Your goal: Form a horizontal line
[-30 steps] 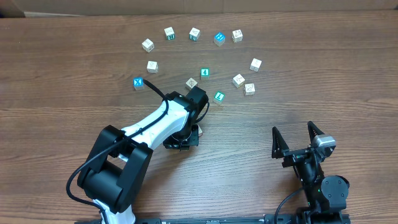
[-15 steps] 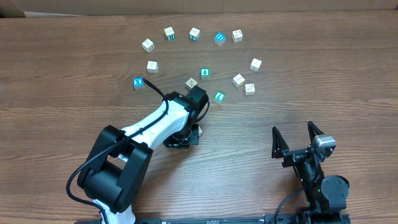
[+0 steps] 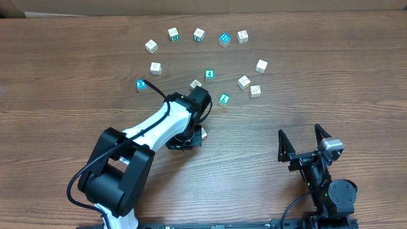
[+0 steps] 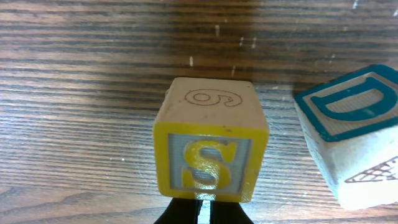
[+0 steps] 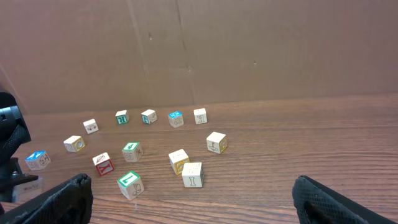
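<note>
A pale yellow cube [image 4: 210, 146] with an "S" on its side and a "6" on top sits on the table just beyond my left gripper's [image 4: 202, 210] fingertips. The fingers are pressed together, holding nothing. In the overhead view that gripper [image 3: 189, 137] is at mid-table, with a corner of a cube [image 3: 203, 132] showing beside it. A whitish cube with a teal "D" [image 4: 351, 134] lies close to the right of the yellow one. No row of four cubes shows; the other cubes lie scattered. My right gripper [image 3: 304, 143] is open and empty at the near right.
Several letter cubes lie in a loose arc at the far middle of the table, from a blue-faced one [image 3: 142, 84] round to whitish ones [image 3: 255, 90]. They also show in the right wrist view, nearest a whitish "I" cube [image 5: 192, 174]. A cardboard wall [image 5: 249, 50] stands behind.
My left arm has barely moved. The right arm has not moved.
</note>
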Robot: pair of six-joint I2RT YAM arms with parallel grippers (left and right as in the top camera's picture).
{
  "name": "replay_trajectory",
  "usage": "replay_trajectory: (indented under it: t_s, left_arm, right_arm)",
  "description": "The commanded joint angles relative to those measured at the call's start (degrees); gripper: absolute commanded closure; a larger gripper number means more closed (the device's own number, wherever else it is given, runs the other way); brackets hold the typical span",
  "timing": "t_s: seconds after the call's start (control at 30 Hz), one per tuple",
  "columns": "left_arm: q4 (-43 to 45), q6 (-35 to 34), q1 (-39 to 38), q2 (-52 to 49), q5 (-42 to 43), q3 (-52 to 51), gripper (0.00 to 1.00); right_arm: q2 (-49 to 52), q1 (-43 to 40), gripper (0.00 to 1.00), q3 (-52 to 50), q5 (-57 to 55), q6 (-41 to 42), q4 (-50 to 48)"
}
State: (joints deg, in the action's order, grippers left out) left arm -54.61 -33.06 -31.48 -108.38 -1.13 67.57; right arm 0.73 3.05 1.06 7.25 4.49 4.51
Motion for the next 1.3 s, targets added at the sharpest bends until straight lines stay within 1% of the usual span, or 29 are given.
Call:
replay_trajectory:
  t_s: [0.0,0.07,0.17,0.37,0.47,0.63,0.97,1.13,1.27]
  left_arm:
    - [-0.46,-0.33,0.35,0.39,-0.48,-0.13,0.96]
    - [-1.18,0.13,0.35,0.39,1.20,-0.11,0.96]
    - [-3.58,2.84,0.35,0.39,4.15,0.83,0.96]
    - [-11.39,3.50,0.28,0.61,4.13,8.11,0.96]
    - [-12.68,3.43,0.24,0.61,4.48,11.80,0.96]
    - [-7.39,3.23,-1.18,0.59,7.63,13.11,0.96]
    - [4.31,3.28,-7.04,0.37,5.11,13.05,0.96]
    - [8.00,3.30,-8.83,0.24,4.96,12.83,0.96]
    - [9.01,3.30,-9.05,0.24,5.53,12.81,0.96]
  right_arm:
    - [-0.57,0.26,0.00,-0.59,-0.28,0.13,-0.28]
    - [-0.57,0.26,0.00,-0.59,-0.28,0.13,-0.28]
    - [-0.57,0.26,0.00,-0.59,-0.28,0.13,-0.28]
    - [-0.57,0.26,0.00,-0.59,-0.28,0.13,-0.28]
    - [-0.57,0.26,0.00,-0.59,-0.28,0.13,-0.28]
    - [-0.57,0.26,0.00,-0.59,-0.28,0.13,-0.28]
    - [-0.57,0.26,0.00,-0.59,-0.28,0.13,-0.28]
    - [-0.57,0.26,0.00,-0.59,-0.28,0.13,-0.28]
    - [-0.57,0.26,0.00,-0.59,-0.28,0.13,-0.28]
